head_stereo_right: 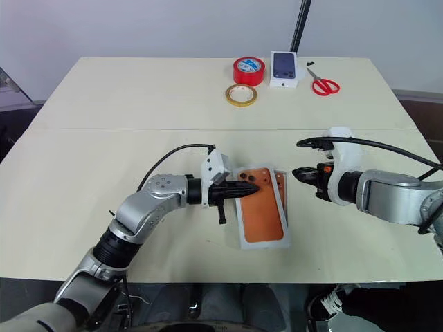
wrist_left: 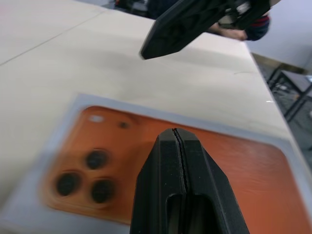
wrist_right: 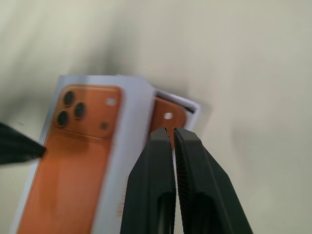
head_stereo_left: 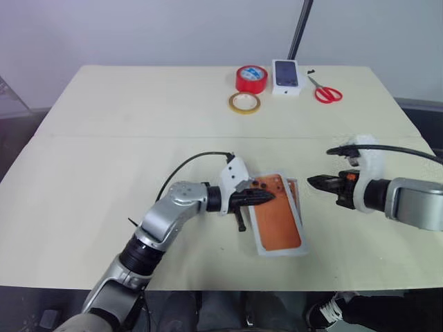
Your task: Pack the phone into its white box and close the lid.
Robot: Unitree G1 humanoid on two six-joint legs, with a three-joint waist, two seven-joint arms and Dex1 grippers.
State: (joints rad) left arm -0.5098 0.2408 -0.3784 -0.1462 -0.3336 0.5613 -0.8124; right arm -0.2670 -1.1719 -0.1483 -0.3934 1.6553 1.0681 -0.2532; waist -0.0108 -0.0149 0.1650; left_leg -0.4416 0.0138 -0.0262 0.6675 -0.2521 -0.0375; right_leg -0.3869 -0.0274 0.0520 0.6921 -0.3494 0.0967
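Left gripper [head_stereo_right: 255, 189]: fingers pressed together, empty, tips over the camera end of an orange phone picture on a white lid [head_stereo_right: 261, 237] lying askew.
The white box [wrist_right: 194, 106], mostly covered beneath the lid; the phone [wrist_right: 165, 113] showed as an orange corner.
Right gripper [head_stereo_right: 299, 173]: fingers together, just right of the box, apart.
Bare table [head_stereo_left: 104, 152] around; tape rolls [head_stereo_right: 248, 70] and scissors [head_stereo_right: 324, 85] far beyond.

We get soft, even light from overhead, with just faint shadows on the worktop [head_stereo_left: 104, 173] and no glare. Both head views look crisp. Up close, the wrist shots smear badly: the phone [wrist_left: 146, 165] print goes blurry.
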